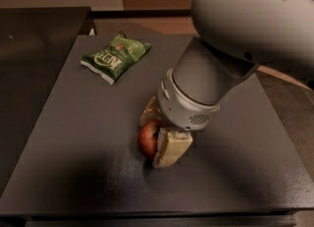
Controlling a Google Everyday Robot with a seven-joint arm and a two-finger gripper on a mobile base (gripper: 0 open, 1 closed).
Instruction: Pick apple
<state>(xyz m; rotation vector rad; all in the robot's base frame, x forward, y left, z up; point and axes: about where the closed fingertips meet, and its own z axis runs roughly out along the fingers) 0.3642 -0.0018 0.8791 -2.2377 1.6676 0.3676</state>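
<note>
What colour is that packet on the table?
The packet is green, white lettering, camera view; gripper clasps the apple.

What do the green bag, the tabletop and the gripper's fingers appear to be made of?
The green bag: likely thin plastic film, crinkled with glossy highlights. The tabletop: dark, matte, finely speckled, perhaps coated metal or laminate. The fingers of the gripper, closed on the apple near the table's middle: pale cream, matte, probably plastic or rubber.
</note>
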